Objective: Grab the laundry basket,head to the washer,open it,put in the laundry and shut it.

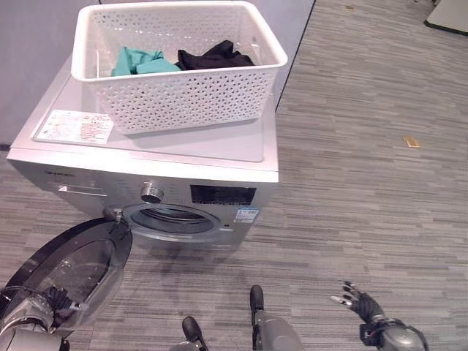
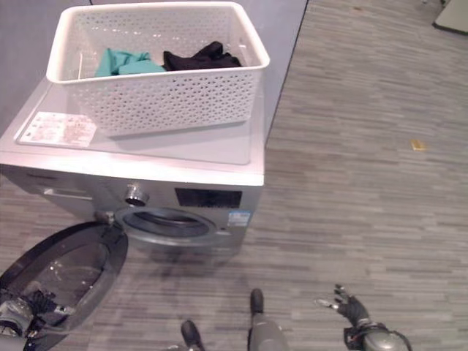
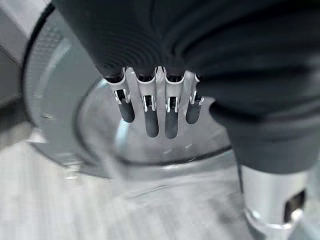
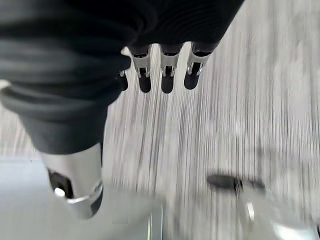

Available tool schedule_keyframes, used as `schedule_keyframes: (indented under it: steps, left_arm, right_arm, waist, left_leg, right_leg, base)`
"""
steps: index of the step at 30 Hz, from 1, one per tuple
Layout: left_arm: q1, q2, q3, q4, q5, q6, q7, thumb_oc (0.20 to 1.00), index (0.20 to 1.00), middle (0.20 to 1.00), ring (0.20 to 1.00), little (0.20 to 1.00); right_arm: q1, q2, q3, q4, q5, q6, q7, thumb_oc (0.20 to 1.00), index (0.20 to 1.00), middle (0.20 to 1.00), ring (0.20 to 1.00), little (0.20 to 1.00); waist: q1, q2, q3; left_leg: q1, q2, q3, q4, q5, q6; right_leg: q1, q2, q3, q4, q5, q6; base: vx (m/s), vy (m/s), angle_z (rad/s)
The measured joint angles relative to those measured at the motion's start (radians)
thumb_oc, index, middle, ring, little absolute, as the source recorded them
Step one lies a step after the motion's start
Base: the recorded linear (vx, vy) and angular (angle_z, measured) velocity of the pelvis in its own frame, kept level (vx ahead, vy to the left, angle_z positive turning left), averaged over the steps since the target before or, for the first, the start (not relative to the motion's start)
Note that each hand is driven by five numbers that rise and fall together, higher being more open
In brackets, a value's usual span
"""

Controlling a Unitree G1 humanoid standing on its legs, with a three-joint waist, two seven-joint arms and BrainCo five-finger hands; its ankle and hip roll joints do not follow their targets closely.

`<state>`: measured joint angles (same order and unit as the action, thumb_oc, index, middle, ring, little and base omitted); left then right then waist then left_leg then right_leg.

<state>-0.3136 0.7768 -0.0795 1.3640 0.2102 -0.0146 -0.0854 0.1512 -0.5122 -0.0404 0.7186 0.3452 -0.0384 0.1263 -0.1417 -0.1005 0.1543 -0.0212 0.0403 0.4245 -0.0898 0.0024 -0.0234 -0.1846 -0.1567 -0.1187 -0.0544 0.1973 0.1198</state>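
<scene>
A white perforated laundry basket stands on top of the silver washer. In it lie a teal garment and a black garment. The washer's round glass door is swung wide open to the left, baring the drum opening. My left hand is low at the door's outer edge, and its straight fingers reach over the door glass. My right hand hangs open above the floor at the lower right, well away from the washer, with its fingers spread.
A printed label is stuck on the washer's top, and a dial sits on its front panel. A grey wall runs behind the washer. Striped grey floor stretches to the right, with a small tan scrap on it.
</scene>
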Motion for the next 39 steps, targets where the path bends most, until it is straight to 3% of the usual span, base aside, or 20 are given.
schedule_keyframes:
  steps: [5, 10, 12, 15, 16, 17, 18, 20, 24, 26, 27, 28, 29, 31, 33, 34, 35, 36, 38, 39]
  left_arm:
    - [0.0, 0.006, 0.023, 0.006, -0.045, 0.001, 0.053, 1.0, 1.0, 1.0, 1.0, 1.0]
    - [0.012, 0.001, 0.016, -0.026, -0.046, 0.0, 0.106, 1.0, 1.0, 1.0, 1.0, 1.0]
    - [0.028, -0.031, 0.015, -0.097, -0.046, -0.001, 0.121, 1.0, 1.0, 1.0, 1.0, 1.0]
    - [0.036, -0.127, 0.013, -0.187, -0.058, -0.005, 0.144, 1.0, 1.0, 1.0, 1.0, 1.0]
    - [0.036, -0.127, 0.013, -0.187, -0.058, -0.005, 0.144, 1.0, 1.0, 1.0, 1.0, 1.0]
    - [0.092, -0.242, -0.061, -0.316, -0.085, -0.015, 0.147, 1.0, 1.0, 1.0, 1.0, 1.0]
    - [0.147, -0.256, -0.097, -0.396, -0.089, -0.028, 0.149, 1.0, 1.0, 1.0, 1.0, 1.0]
    - [0.228, -0.305, -0.114, -0.536, -0.095, -0.028, 0.148, 1.0, 1.0, 1.0, 1.0, 1.0]
    - [0.237, -0.406, -0.23, -0.519, -0.095, -0.034, 0.095, 1.0, 1.0, 1.0, 1.0, 1.0]
    - [0.234, -0.418, -0.245, -0.507, -0.111, -0.035, 0.077, 1.0, 1.0, 1.0, 1.0, 1.0]
    - [0.242, -0.412, -0.245, -0.505, -0.121, -0.04, 0.074, 1.0, 1.0, 1.0, 1.0, 1.0]
    - [0.236, -0.43, -0.226, -0.458, -0.127, -0.038, 0.078, 1.0, 1.0, 1.0, 1.0, 1.0]
    - [0.216, -0.447, -0.256, -0.453, -0.132, -0.035, 0.069, 1.0, 1.0, 1.0, 1.0, 1.0]
    - [0.218, -0.469, -0.292, -0.462, -0.133, -0.037, 0.063, 1.0, 1.0, 1.0, 1.0, 1.0]
    - [0.214, -0.479, -0.284, -0.433, -0.134, -0.039, 0.063, 1.0, 1.0, 1.0, 1.0, 1.0]
    - [0.184, -0.478, -0.279, -0.392, -0.148, -0.04, 0.064, 1.0, 1.0, 1.0, 1.0, 1.0]
    - [0.161, -0.468, -0.273, -0.378, -0.165, -0.037, 0.067, 1.0, 1.0, 1.0, 1.0, 1.0]
    - [0.149, -0.45, -0.273, -0.374, -0.169, -0.036, 0.069, 1.0, 1.0, 1.0, 1.0, 1.0]
    - [0.137, -0.452, -0.277, -0.371, -0.171, -0.033, 0.069, 1.0, 1.0, 1.0, 1.0, 1.0]
    - [0.138, -0.464, -0.282, -0.373, -0.17, -0.033, 0.069, 1.0, 1.0, 1.0, 1.0, 1.0]
  right_arm:
    - [-0.019, -0.061, -0.208, -0.108, 0.058, -0.015, -0.098, 1.0, 1.0, 1.0, 1.0, 1.0]
    - [-0.04, -0.196, -0.337, -0.292, 0.072, -0.076, -0.216, 1.0, 1.0, 1.0, 1.0, 1.0]
    - [-0.029, -0.234, -0.41, -0.407, 0.063, -0.093, -0.25, 1.0, 1.0, 1.0, 1.0, 1.0]
    - [-0.045, -0.382, -0.448, -0.485, -0.012, -0.104, -0.288, 1.0, 1.0, 1.0, 1.0, 1.0]
    - [-0.045, -0.382, -0.448, -0.485, -0.012, -0.104, -0.288, 1.0, 1.0, 1.0, 1.0, 1.0]
    - [-0.061, -0.462, -0.495, -0.593, -0.092, -0.118, -0.318, 1.0, 1.0, 1.0, 1.0, 1.0]
    - [-0.077, -0.474, -0.487, -0.603, -0.129, -0.127, -0.319, 1.0, 1.0, 1.0, 1.0, 1.0]
    - [-0.162, -0.486, -0.465, -0.604, -0.133, -0.114, -0.32, 1.0, 1.0, 1.0, 1.0, 1.0]
    - [-0.325, -0.531, -0.335, -0.563, -0.156, -0.093, -0.31, 1.0, 1.0, 1.0, 1.0, 1.0]
    - [-0.372, -0.542, -0.261, -0.555, -0.165, -0.078, -0.296, 1.0, 1.0, 1.0, 1.0, 1.0]
    - [-0.376, -0.551, -0.232, -0.548, -0.171, -0.075, -0.29, 1.0, 1.0, 1.0, 1.0, 1.0]
    - [-0.426, -0.539, -0.184, -0.51, -0.175, -0.07, -0.278, 1.0, 1.0, 1.0, 1.0, 1.0]
    - [-0.514, -0.602, -0.088, -0.438, -0.183, -0.055, -0.251, 1.0, 1.0, 1.0, 1.0, 1.0]
    - [-0.532, -0.674, -0.04, -0.438, -0.186, -0.04, -0.229, 1.0, 1.0, 1.0, 1.0, 1.0]
    - [-0.588, -0.692, -0.002, -0.418, -0.184, -0.042, -0.209, 1.0, 1.0, 1.0, 1.0, 1.0]
    - [-0.619, -0.744, 0.023, -0.418, -0.168, -0.041, -0.193, 1.0, 1.0, 1.0, 1.0, 1.0]
    - [-0.65, -0.77, 0.037, -0.423, -0.16, -0.042, -0.185, 1.0, 1.0, 1.0, 1.0, 1.0]
    - [-0.675, -0.788, 0.043, -0.44, -0.151, -0.047, -0.186, 1.0, 1.0, 1.0, 1.0, 1.0]
    - [-0.678, -0.804, 0.0, -0.477, -0.14, -0.072, -0.188, 1.0, 1.0, 1.0, 1.0, 1.0]
    - [-0.653, -0.822, -0.026, -0.498, -0.133, -0.076, -0.188, 1.0, 1.0, 1.0, 1.0, 1.0]
  waist:
    - [-0.021, -0.039, -0.026]
    - [-0.037, -0.068, -0.037]
    - [-0.036, -0.043, -0.023]
    - [-0.032, 0.02, 0.012]
    - [-0.032, 0.02, 0.012]
    - [-0.041, 0.079, 0.021]
    - [-0.018, 0.05, -0.008]
    - [0.002, 0.07, -0.003]
    - [0.015, 0.083, 0.026]
    - [0.011, 0.06, 0.026]
    - [0.038, 0.044, 0.018]
    - [0.057, 0.045, 0.012]
    - [0.059, 0.08, 0.027]
    - [0.089, 0.111, 0.018]
    - [0.074, 0.127, 0.012]
    - [0.06, 0.12, 0.019]
    - [0.05, 0.084, 0.037]
    - [0.037, 0.044, 0.039]
    - [0.034, 0.016, 0.036]
    - [0.023, 0.011, 0.035]
  left_leg:
    - [-0.046, -0.014, -0.003, 0.004, 0.0, 0.0]
    - [-0.049, -0.019, -0.007, 0.016, 0.004, 0.01]
    - [-0.043, -0.016, -0.022, 0.015, 0.01, 0.017]
    - [-0.008, -0.008, -0.072, 0.002, 0.002, 0.032]
    - [-0.008, -0.008, -0.072, 0.002, 0.002, 0.032]
    - [0.046, -0.001, -0.13, 0.012, -0.001, 0.051]
    - [0.038, -0.023, -0.172, 0.021, -0.019, 0.053]
    - [0.036, -0.004, -0.206, 0.02, -0.022, 0.055]
    - [0.037, 0.005, -0.314, 0.058, -0.046, 0.031]
    - [0.057, -0.004, -0.391, 0.07, -0.061, -0.017]
    - [0.07, 0.001, -0.421, 0.061, -0.07, -0.035]
    - [0.097, 0.031, -0.451, 0.04, -0.074, -0.059]
    - [0.058, 0.062, -0.501, 0.154, -0.105, -0.083]
    - [0.031, 0.063, -0.528, 0.256, -0.135, -0.104]
    - [0.046, 0.103, -0.558, 0.218, -0.132, -0.069]
    - [0.029, 0.132, -0.611, 0.253, -0.118, -0.099]
    - [-0.028, 0.126, -0.598, 0.336, -0.086, -0.115]
    - [-0.072, 0.128, -0.573, 0.387, -0.048, -0.1]
    - [-0.096, 0.156, -0.534, 0.354, 0.032, -0.069]
    - [-0.104, 0.19, -0.461, 0.331, 0.052, -0.09]
  right_leg:
    - [-0.042, -0.021, -0.007, -0.023, -0.05, 0.042]
    - [-0.038, -0.033, -0.028, -0.022, -0.002, 0.028]
    - [-0.038, -0.033, -0.027, 0.002, 0.02, 0.009]
    - [-0.038, -0.026, 0.003, 0.12, 0.006, 0.023]
    - [-0.038, -0.026, 0.003, 0.12, 0.006, 0.023]
    - [-0.066, -0.026, 0.092, 0.286, -0.066, 0.034]
    - [-0.083, -0.051, 0.099, 0.266, -0.07, 0.039]
    - [-0.069, -0.035, 0.13, 0.155, -0.108, 0.03]
    - [-0.08, -0.055, 0.253, -0.045, -0.079, 0.063]
    - [-0.06, -0.076, 0.244, -0.04, -0.105, 0.07]
    - [-0.038, -0.097, 0.218, -0.011, -0.184, 0.064]
    - [-0.043, -0.081, 0.185, 0.045, -0.111, 0.086]
    - [-0.024, -0.044, 0.141, 0.105, -0.096, 0.099]
    - [-0.016, -0.014, 0.104, 0.115, -0.095, 0.08]
    - [-0.005, 0.033, 0.059, 0.166, -0.122, 0.039]
    - [0.004, 0.083, 0.034, 0.209, -0.154, -0.028]
    - [0.018, 0.078, 0.014, 0.203, -0.157, -0.045]
    - [0.027, 0.06, -0.012, 0.174, -0.152, -0.062]
    - [0.056, 0.072, -0.069, 0.159, -0.151, -0.078]
    - [0.075, 0.07, -0.117, 0.144, -0.156, -0.102]
  base:
    - [0.02, 0.04, -0.07]
    - [0.08, 0.07, 0.03]
    - [0.09, 0.082, 0.18]
    - [0.17, 0.042, 0.29]
    - [0.09, -0.031, 0.68]
    - [0.16, -0.133, 0.92]
    - [0.18, -0.128, 0.94]
    - [0.28, -0.165, 0.49]
    - [0.21, -0.182, 0.79]
    - [0.17, -0.211, 1.26]
    - [0.24, -0.326, 1.13]
    - [0.18, -0.264, 1.52]
    - [0.24, -0.382, 1.31]
    - [0.18, -0.375, 0.84]
    - [0.08, -0.405, 0.72]
    - [-0.03, -0.307, 0.94]
    - [-0.04, -0.272, 1.04]
    - [-0.04, -0.125, 0.79]
    - [-0.03, -0.109, 0.97]
    - [0.06, -0.05, 1.43]
